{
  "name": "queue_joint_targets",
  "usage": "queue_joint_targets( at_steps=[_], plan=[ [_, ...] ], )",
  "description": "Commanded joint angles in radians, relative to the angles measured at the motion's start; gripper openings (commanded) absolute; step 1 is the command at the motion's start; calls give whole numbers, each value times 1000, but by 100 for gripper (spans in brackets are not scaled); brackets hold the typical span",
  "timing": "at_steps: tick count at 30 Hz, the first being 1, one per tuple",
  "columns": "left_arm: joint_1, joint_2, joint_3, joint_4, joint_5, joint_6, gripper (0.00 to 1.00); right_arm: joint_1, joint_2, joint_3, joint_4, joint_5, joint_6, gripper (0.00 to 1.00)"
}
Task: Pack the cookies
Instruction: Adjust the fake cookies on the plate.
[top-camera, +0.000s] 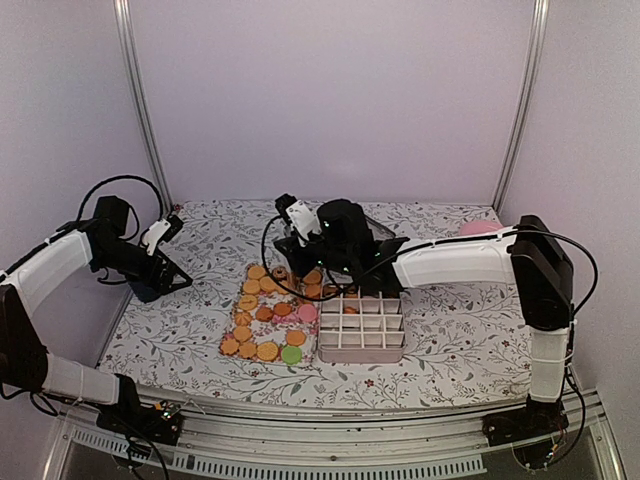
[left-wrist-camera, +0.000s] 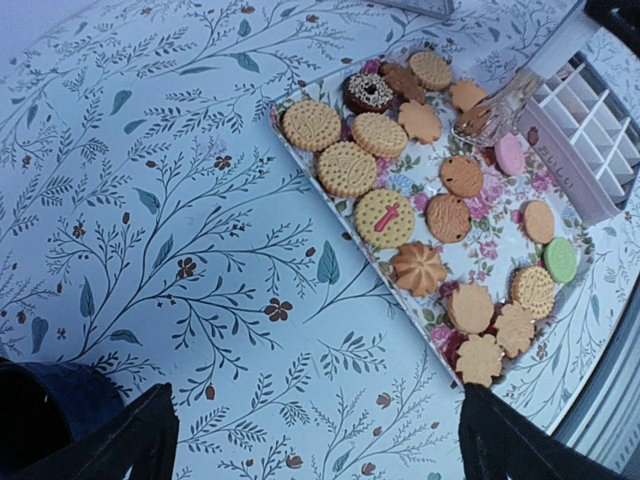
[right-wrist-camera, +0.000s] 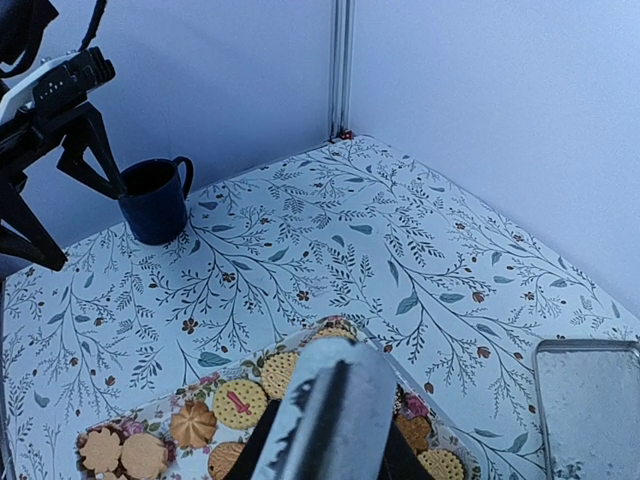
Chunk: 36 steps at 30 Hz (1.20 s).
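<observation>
The cookies (top-camera: 266, 350), small round discs, were mostly orange-golden, with a pink, a green and a dark brown one among them. They lay in a single layer on a shallow rectangular tray printed with roses (left-wrist-camera: 490, 215). The tray sat in the middle of the bench (top-camera: 450, 330), which was covered by a pale cloth patterned with leafy twigs. Just right of the tray stood a white plastic box divided into a grid of square compartments (top-camera: 362, 335).

The right tool (left-wrist-camera: 480, 118) pointed mostly sideways over the tray's far end, by the corner of the box. Its dark fingers were set narrow, with a clear object held between them. Something brownish showed at the object's tip, but I could not tell whether a cookie was pinched there. The left tool (left-wrist-camera: 315, 400) hung well to the left of the tray above bare cloth, its two dark fingers spread wide and holding nothing. A dark blue mug with a handle (right-wrist-camera: 158, 200) stood just beside it. A pink plate (top-camera: 478, 227) lay at the bench's far right edge.
</observation>
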Motion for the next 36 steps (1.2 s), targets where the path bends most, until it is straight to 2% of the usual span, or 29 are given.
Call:
queue_joint_targets(
  at_steps=[1,16,34,36],
  plan=[
    [11,-9,4,5,7,5,98,5,-65,8,-3,52,-58,0],
    [11,-12,-1,13,11,-5,98,3,-97,8,27,102,-72,0],
    [11,-20,-7,15,7,1,98,-29,-151,-14,13,30,-11,0],
    [11,-19,-8,15,9,1,98,-30,-137,-19,8,53,-18,7]
  ],
)
